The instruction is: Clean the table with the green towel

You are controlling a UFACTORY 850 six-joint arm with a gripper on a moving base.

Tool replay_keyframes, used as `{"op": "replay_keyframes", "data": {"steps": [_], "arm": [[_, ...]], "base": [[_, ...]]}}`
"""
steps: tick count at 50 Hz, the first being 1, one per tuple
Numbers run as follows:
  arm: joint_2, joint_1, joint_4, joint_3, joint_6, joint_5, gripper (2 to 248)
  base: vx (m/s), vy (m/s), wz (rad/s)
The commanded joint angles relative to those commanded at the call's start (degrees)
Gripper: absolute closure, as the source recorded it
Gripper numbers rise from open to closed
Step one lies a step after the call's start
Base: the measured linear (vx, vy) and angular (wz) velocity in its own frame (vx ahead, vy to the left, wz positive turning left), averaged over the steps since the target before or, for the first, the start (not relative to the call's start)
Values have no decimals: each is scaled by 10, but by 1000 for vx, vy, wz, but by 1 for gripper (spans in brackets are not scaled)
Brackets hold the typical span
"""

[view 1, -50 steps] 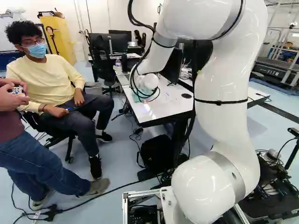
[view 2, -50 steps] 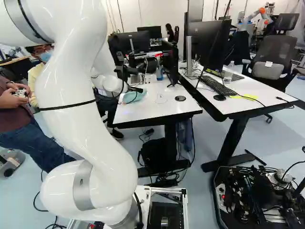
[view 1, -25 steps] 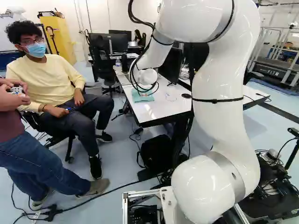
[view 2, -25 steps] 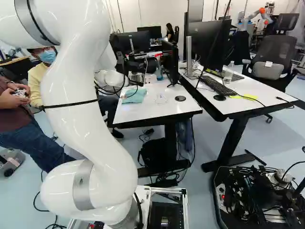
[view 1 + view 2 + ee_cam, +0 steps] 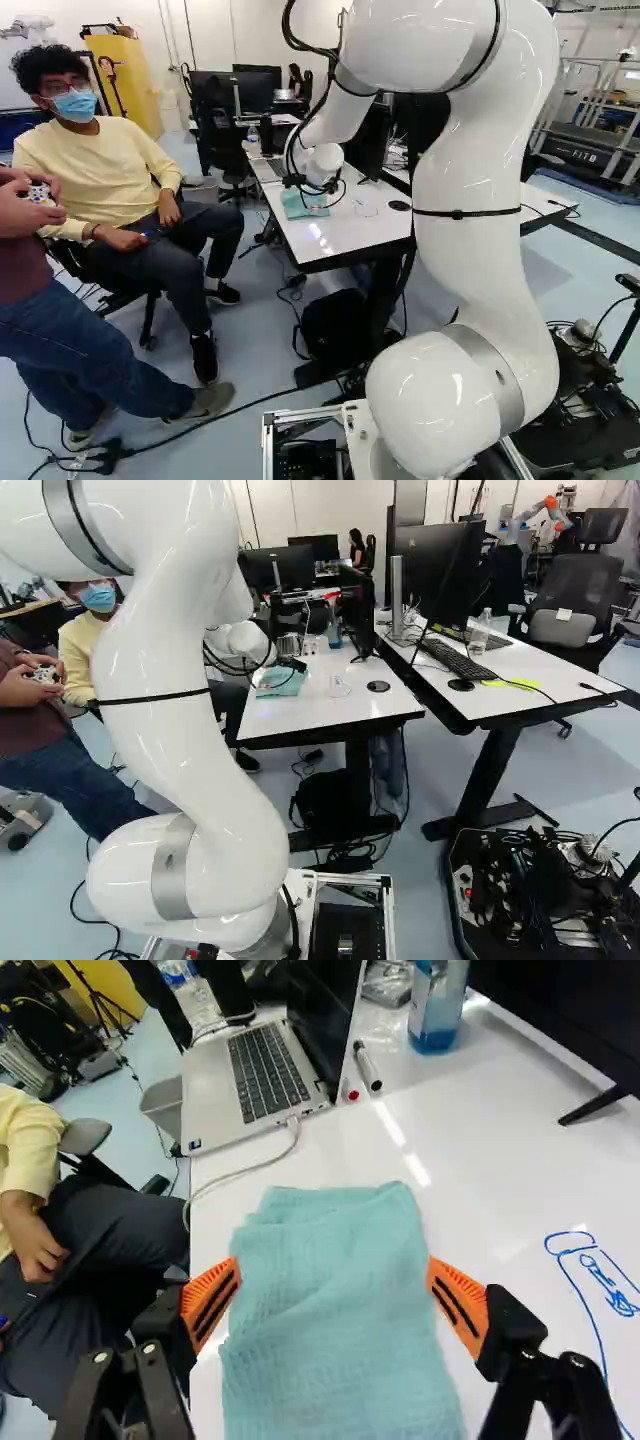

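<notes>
In the right base view my gripper [image 5: 291, 664] is a small dark shape over the towel [image 5: 282, 683] on the white table [image 5: 315, 712]. The wrist view shows the gripper [image 5: 333, 1295] open, its orange-padded fingers wide apart and nothing gripped. Between and ahead of the fingers lies the blue-green towel [image 5: 335, 1330], loosely folded and wrinkled; its near end runs out of view. Whether the fingertips touch the cloth or the table, I cannot tell. Blue pen marks [image 5: 590, 1270] show on the tabletop beside one finger.
Ahead of the towel are a laptop [image 5: 262, 1075] with a cable, markers [image 5: 367, 1066] and a spray bottle [image 5: 437, 1005]. A monitor [image 5: 452, 570] stands on the adjoining desk. A seated person's leg is close beside the table's edge. Another robot [image 5: 525, 518] stands far back.
The arm's wrist has moved a little. The upper arm has shifted slightly as well. The base has stayed put.
</notes>
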Motion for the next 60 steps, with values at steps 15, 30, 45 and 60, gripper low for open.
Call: {"op": "replay_keyframes", "data": {"steps": [15, 30, 45, 60], "arm": [[-3, -10, -11, -3, 0, -72, 3], [-8, 12, -22, -10, 0, -78, 3], [-9, 17, -23, -12, 0, -75, 3], [-9, 17, -49, -12, 0, -2, 3]], "base": [[0, 0, 0], [0, 0, 0], [0, 0, 0], [0, 0, 0]]}}
